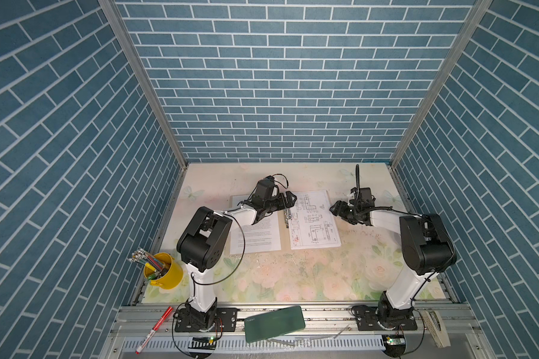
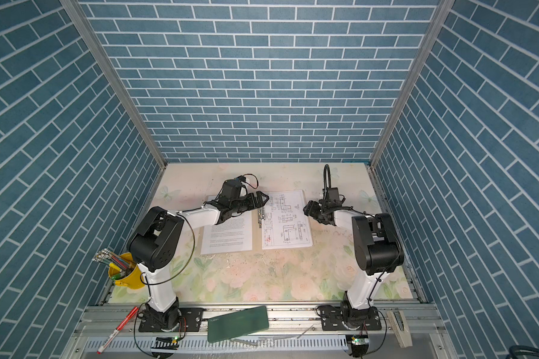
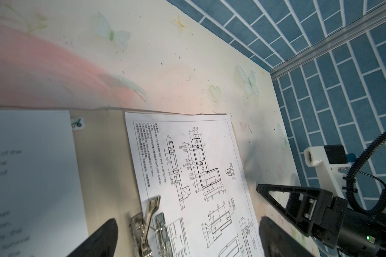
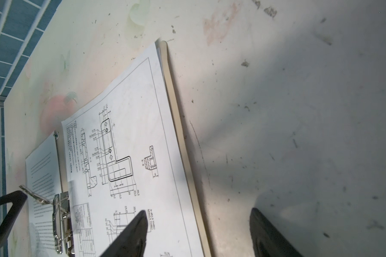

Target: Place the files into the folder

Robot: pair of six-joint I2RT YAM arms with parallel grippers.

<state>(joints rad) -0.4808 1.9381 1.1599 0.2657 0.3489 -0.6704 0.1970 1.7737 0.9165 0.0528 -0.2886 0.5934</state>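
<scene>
I see the folder (image 1: 283, 237) lying open and flat in the middle of the table (image 1: 293, 279). A sheet with printed words (image 1: 259, 237) lies on its left half. A sheet with line drawings (image 1: 316, 223) lies on its right half. Between them, on the fold, is the shiny metal clip (image 3: 147, 220), and its little lever sticks up.

My left gripper (image 1: 290, 199) hangs over the fold, near the far end of the clip. Its jaws are wide apart and hold nothing. In the left wrist view the clip and the near edge of the drawing sheet sit between the two black fingers (image 3: 105, 235).

My right gripper (image 1: 333, 209) is at the right edge of the drawing sheet. Its jaws are apart too, with nothing in them. In the right wrist view one finger is over the drawing sheet, the other is over the bare table, and the folder's tan edge (image 4: 178, 124) runs between them. I cannot tell if that finger touches the paper.
</scene>
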